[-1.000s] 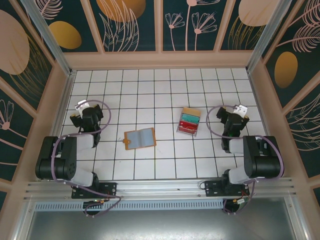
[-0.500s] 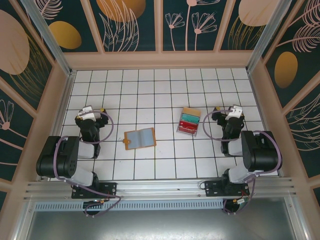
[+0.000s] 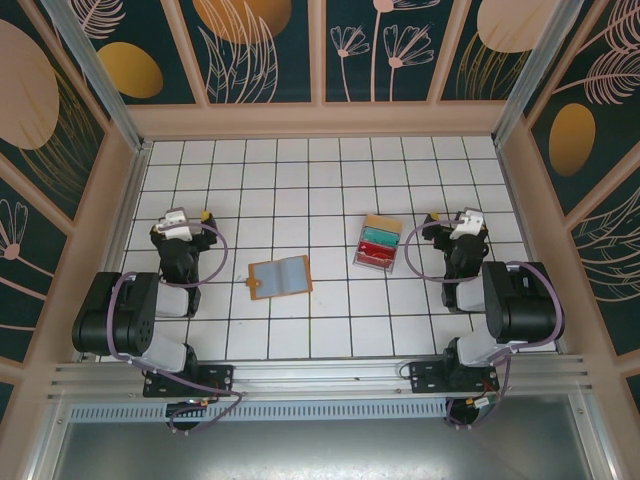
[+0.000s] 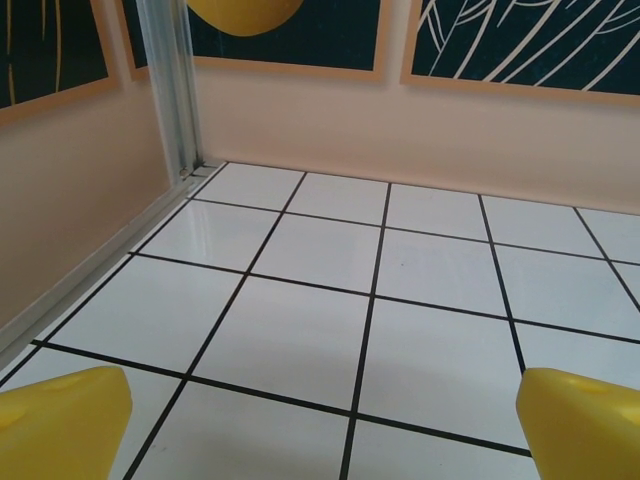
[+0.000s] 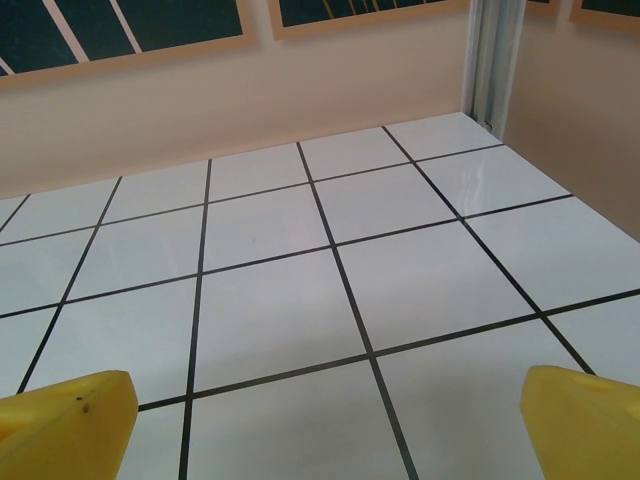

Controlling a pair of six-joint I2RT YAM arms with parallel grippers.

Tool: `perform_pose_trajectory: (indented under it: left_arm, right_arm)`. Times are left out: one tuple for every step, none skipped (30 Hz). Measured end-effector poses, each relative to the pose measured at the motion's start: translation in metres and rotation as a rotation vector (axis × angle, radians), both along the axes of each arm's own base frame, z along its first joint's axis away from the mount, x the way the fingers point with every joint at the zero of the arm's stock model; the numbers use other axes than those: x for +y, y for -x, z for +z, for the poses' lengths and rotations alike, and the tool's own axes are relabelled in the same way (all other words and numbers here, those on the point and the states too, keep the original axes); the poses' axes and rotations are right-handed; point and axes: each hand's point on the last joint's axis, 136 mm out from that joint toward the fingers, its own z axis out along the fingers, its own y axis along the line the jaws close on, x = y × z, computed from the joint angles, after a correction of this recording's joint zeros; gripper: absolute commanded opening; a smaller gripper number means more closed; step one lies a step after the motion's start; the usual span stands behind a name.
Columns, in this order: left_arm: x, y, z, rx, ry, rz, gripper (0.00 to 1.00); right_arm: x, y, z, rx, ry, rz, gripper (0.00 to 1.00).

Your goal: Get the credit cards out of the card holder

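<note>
While left hand and right hand gape apart, empty, flat orange-brown folding card holder lies open mid white-tiled tabletop, between them. Risk: unpinned, it slides or lifts whole when cards get pulled.

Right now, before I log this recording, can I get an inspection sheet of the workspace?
Surface: white tiled table, black grid lines.
Job's things: card holder lies open and flat, lining up, left of centre; nothing touches it. Too small to tell whether cards are inside.
Clutter: clear tray of orange, teal and red strips, right of the holder and apart from it.
Grippers: left gripper and right gripper both open, empty, over bare tiles.
Cables: purple-grey cables loop beside each arm, off the holder.
Surroundings: beige walls under dark leaf-print panels.
</note>
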Motion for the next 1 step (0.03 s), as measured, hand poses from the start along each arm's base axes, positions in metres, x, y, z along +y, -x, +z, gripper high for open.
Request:
perform_pose_trajectory:
  left_arm:
    - [-0.0001, 0.0000, 0.0000, 0.000, -0.001, -0.001, 0.99]
  right_arm:
    - [0.0000, 0.0000, 0.0000, 0.000, 0.000, 0.000, 0.99]
